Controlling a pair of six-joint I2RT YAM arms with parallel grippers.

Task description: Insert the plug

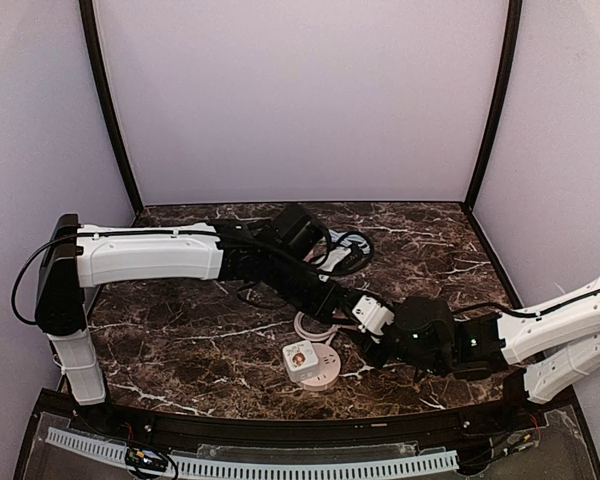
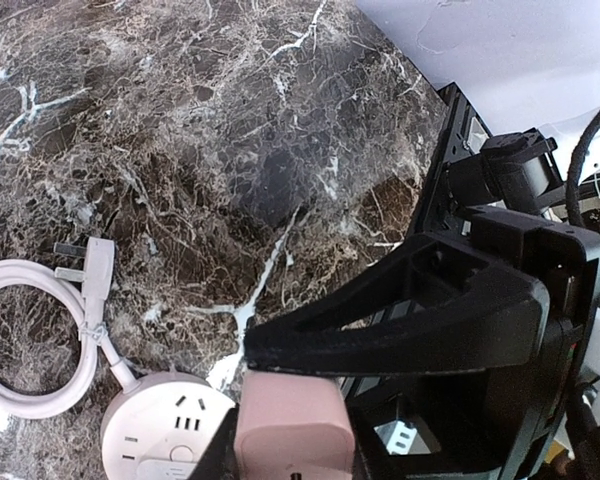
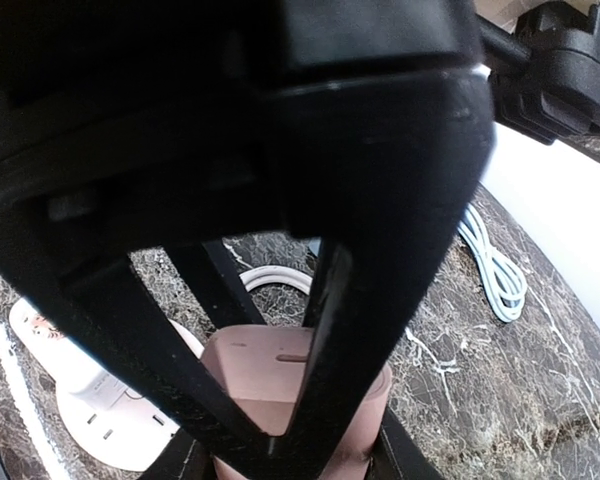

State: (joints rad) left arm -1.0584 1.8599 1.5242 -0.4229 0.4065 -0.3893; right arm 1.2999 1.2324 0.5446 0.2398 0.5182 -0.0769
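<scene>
Pink plug (image 2: 293, 420) sits pinched between left gripper (image 2: 292, 458) fingers, which are closed tight on it. Right gripper (image 3: 270, 440) also clamps it, one finger on each flank. Round socket (image 2: 160, 435) lies just beside fingertips, not beneath them. Pins hidden. Likely best: one gripper lets go, other centres plug over slots, keeps it square, presses straight down.

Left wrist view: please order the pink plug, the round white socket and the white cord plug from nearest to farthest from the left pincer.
1. pink plug: gripped in the left pincer, bottom centre.
2. round white socket: just left of the pink plug, bottom left.
3. white cord plug: farthest, lying flat near the left edge.
</scene>
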